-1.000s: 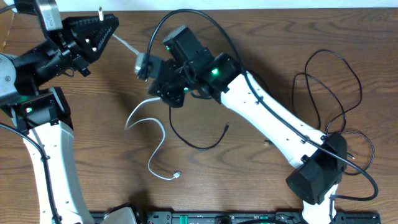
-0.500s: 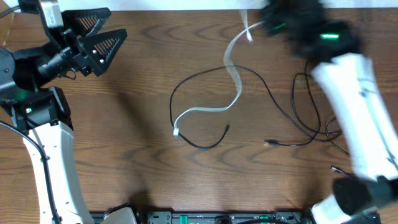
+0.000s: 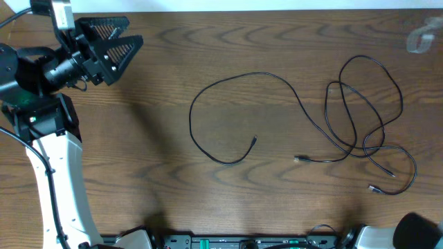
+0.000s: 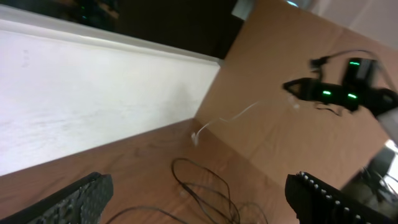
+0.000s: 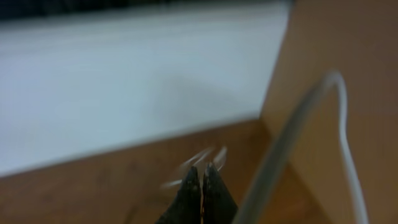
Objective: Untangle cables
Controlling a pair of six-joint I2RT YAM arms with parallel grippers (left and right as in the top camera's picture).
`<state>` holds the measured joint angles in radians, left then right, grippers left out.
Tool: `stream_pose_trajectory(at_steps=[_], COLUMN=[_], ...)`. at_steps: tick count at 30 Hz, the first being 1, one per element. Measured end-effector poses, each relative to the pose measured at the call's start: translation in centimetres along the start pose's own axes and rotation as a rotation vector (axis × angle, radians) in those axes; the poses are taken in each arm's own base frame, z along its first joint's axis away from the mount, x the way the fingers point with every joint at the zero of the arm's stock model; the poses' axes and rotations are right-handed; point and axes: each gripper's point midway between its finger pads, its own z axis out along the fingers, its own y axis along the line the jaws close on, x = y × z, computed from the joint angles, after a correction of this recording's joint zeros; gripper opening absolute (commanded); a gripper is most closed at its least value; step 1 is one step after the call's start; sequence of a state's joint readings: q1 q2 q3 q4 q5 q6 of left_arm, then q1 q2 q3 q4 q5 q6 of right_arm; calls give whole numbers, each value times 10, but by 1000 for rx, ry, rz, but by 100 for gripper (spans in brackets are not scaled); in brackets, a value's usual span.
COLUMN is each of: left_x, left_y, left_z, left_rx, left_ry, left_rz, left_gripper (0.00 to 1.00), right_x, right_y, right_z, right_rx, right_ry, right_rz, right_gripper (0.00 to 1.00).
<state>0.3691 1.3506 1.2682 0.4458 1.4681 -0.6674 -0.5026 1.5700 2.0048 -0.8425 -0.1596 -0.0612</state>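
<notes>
The black cables (image 3: 256, 74) look matt; the table (image 3: 138, 173) is smooth brown wood-grain.

left tool (image 3: 133, 31): jaws spread wide, empty | right tool (image 5: 201, 173): jaws pressed together, high up

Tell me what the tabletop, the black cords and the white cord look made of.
Tabletop: wood or wood-look laminate, matte brown, with streaky grain showing.
Black cords: probably rubber or plastic sheathing, dull and limp, since they lie in loose curves.
White cord: likely a smooth plastic sheath, but blur leaves it open.
</notes>
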Motion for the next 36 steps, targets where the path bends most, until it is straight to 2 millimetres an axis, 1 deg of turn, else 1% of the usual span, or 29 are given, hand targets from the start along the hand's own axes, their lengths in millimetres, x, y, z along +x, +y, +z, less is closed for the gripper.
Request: stream_pose_trajectory(at_steps=[1,4,7,9,12,13,14,16,17,18,19,21,24,25,28,30,33,34,35,36], left_x=[1,4,7,10,15,17,18,21,23,24,26,28,31,34,40,49,70,79,92,100], left_y=[-1,-4,-9,-14,-19,-21,-22,-24,-26,-28,-30,-34,-41,-44,-44,-36,-18,-12,-5,-2], left_z=[0,1,6,11,18,21,23,27,29,32,34,39,48,52,60,67,74,77,82,86], left_rx=[6,24,50,73,99,109,114,129,137,147,155,173,200,208,209,176,90,57,12,-16], left_ry=[6,20,36,50,63,69,72,81,85,90,94,102,111,113,120,127,153,167,189,207], left_rz=[1,6,9,9,5,4,1,-4,-6,-7,-5,-2,13,14,-5,-55,-141,-157,-161,-153], left_gripper=[94,94,94,94,94,94,94,94,94,94,94,94,95,94,94,94,94,94,95,95], right_x=[13,41,66,81,105,115,122,137,144,155,159,174,192,202,223,240,264,275,286,294], right_y=[-6,-15,-25,-36,-63,-76,-86,-113,-128,-153,-159,-193,-231,-245,-270,-281,-288,-291,-291,-291], right_z=[9,29,49,61,80,86,90,97,98,98,97,90,76,70,63,64,70,73,77,80], right_rx=[4,6,23,48,112,140,163,216,246,297,310,379,461,492,545,569,577,579,578,576], right_ry=[50,151,237,286,356,381,397,423,433,444,448,460,474,484,510,537,585,608,632,648], right_rz=[12,28,39,49,77,95,113,166,195,249,262,345,436,475,545,587,622,636,648,661], right_gripper=[1,1,1,1,1,1,1,1,1,1,1,1,1,1,1,1,1,37,75,99])
